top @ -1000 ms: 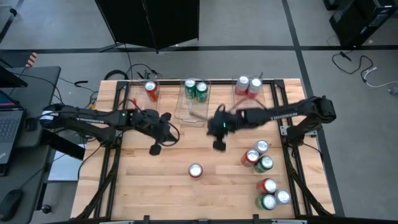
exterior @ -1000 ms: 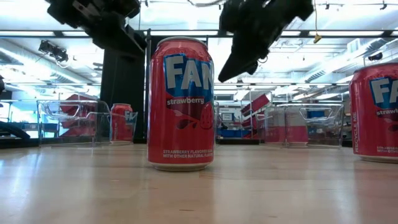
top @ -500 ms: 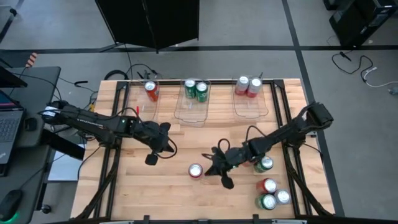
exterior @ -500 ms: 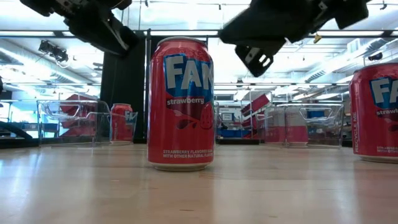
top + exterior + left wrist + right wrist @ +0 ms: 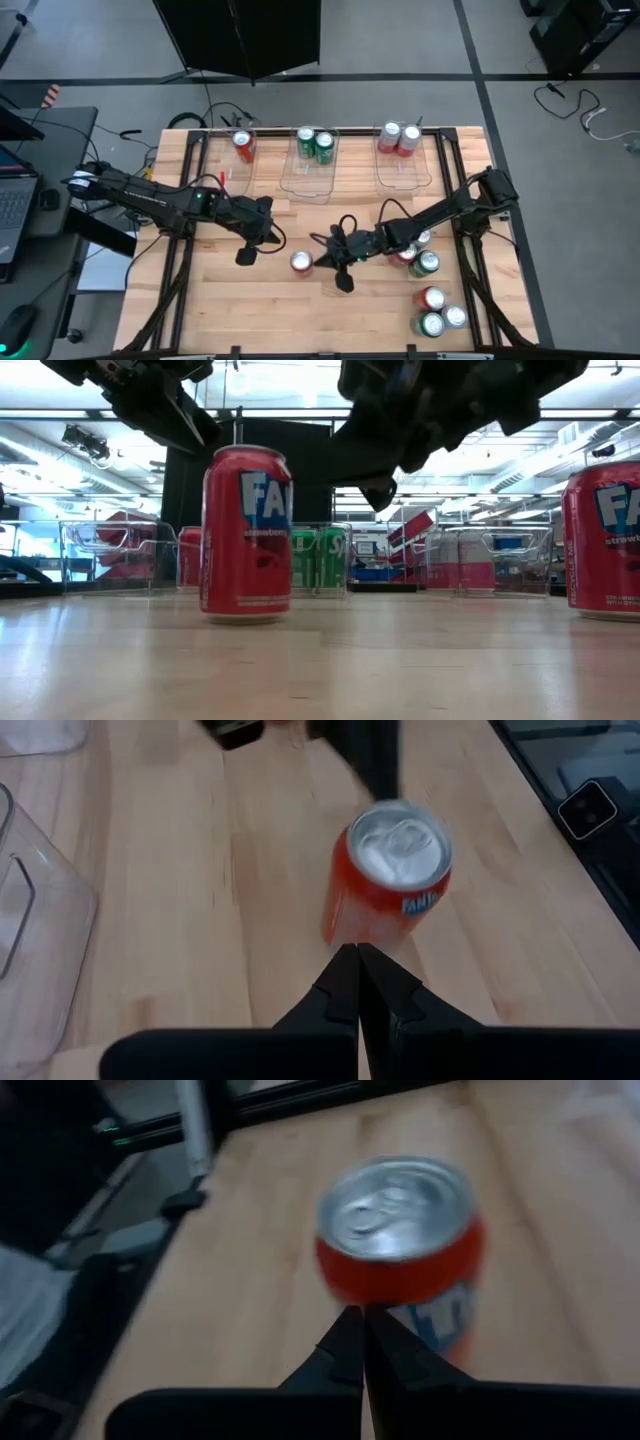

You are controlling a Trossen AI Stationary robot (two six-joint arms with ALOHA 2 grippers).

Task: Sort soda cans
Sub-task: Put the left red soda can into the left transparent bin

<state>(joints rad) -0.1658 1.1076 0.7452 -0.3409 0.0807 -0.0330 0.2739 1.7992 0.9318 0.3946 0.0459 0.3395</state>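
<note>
A red soda can stands upright on its base on the wooden table, near the middle. My right gripper is shut and comes at the can from the table's right; in the right wrist view its tips sit at the can's wall. My left gripper is shut, hangs above the table to the can's left and points at the can without touching it. My right gripper's shut fingertips point slanting down from the table's right at the red can's side wall, just below the rim. I cannot tell whether they touch the can at this moment. The can stands upright on the table.
Three clear bins line the far edge: one red can in the left, two green cans in the middle, two cans in the right. Loose cans cluster at the right and near right. Open tabletop lies near left.
My right gripper has swept from the far middle down toward the near edge, then toward the left edge up to the red can. The can, still upright, has slid toward the left and far edges. My left gripper has shifted a little toward the near edge.
</note>
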